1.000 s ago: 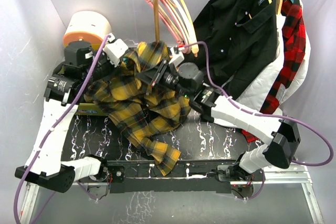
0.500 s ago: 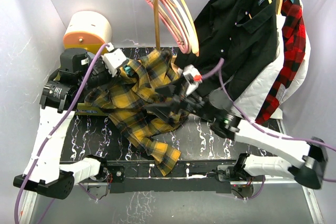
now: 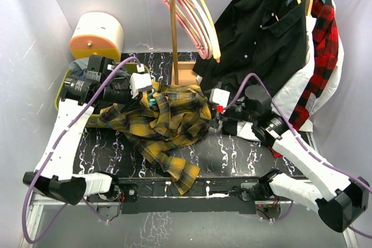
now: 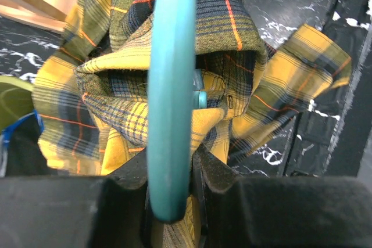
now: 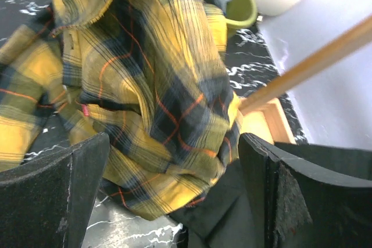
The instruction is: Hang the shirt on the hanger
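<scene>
The yellow-and-black plaid shirt hangs crumpled from the hanger over the black marbled table, one sleeve trailing toward the near edge. My left gripper is at the shirt's upper left, shut on the teal hanger. Only a small teal piece of the hanger shows from above, the rest buried in cloth. In the left wrist view the shirt bunches around the hanger, with the left gripper clamped on the bar. My right gripper stands open just right of the shirt. The shirt hangs before the open right gripper, untouched.
A wooden rack pole rises from a wooden base behind the shirt. Pink hangers, a black shirt and a red plaid shirt hang from the rail. An orange-and-white drum and green bin sit far left.
My right gripper opened, let go of the shirt and drew back to the right. The shirt sank toward the table. The left gripper moved right and lower with the hanger.
</scene>
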Controlling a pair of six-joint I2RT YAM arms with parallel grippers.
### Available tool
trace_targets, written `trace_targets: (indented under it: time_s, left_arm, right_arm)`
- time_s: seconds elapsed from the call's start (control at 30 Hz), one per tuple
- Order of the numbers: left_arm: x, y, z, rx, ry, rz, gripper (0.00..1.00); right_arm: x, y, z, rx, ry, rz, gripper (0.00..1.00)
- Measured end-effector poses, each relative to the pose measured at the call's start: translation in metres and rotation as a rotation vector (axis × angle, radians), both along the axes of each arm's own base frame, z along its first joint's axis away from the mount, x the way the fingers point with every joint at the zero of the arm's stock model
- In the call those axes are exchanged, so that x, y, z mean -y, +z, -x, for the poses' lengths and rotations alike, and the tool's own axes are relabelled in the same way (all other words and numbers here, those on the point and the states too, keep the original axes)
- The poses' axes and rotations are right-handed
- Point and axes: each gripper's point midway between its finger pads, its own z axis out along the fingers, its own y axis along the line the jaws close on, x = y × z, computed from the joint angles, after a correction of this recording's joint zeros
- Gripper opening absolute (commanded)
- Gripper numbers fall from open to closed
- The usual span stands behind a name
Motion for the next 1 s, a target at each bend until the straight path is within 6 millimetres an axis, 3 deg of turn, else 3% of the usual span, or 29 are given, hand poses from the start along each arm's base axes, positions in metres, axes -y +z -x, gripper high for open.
trace_targets:
  time_s: [0.17,0.37,0.53,0.7,0.73,0.8,1.0]
  left_arm:
    - [0.000,-0.014,-0.001,-0.074,-0.062,-0.046,0.00]
    - [0.000,-0.015,0.001,-0.066,-0.103,-0.067,0.00]
    - [0.003,-0.011,0.004,-0.048,-0.137,-0.057,0.00]
    - [0.005,-0.010,0.006,-0.045,-0.153,-0.048,0.00]
    - [0.005,-0.009,0.006,-0.044,-0.154,-0.045,0.00]
    - [0.007,-0.008,0.005,-0.038,-0.159,-0.041,0.00]
    - [0.007,-0.007,0.001,-0.029,-0.143,-0.038,0.00]
  right_arm:
    - [-0.020,0.000,0.002,-0.038,0.137,0.071,0.91]
    - [-0.042,0.011,0.001,-0.095,0.257,0.062,0.79]
    - [-0.055,-0.010,-0.005,-0.200,0.299,0.069,0.73]
    - [-0.064,-0.023,-0.007,-0.290,0.326,0.063,0.55]
    - [-0.066,-0.023,-0.007,-0.299,0.332,0.060,0.45]
    - [-0.071,-0.020,-0.008,-0.310,0.346,0.049,0.11]
    - [-0.079,-0.018,-0.007,-0.342,0.345,0.027,0.08]
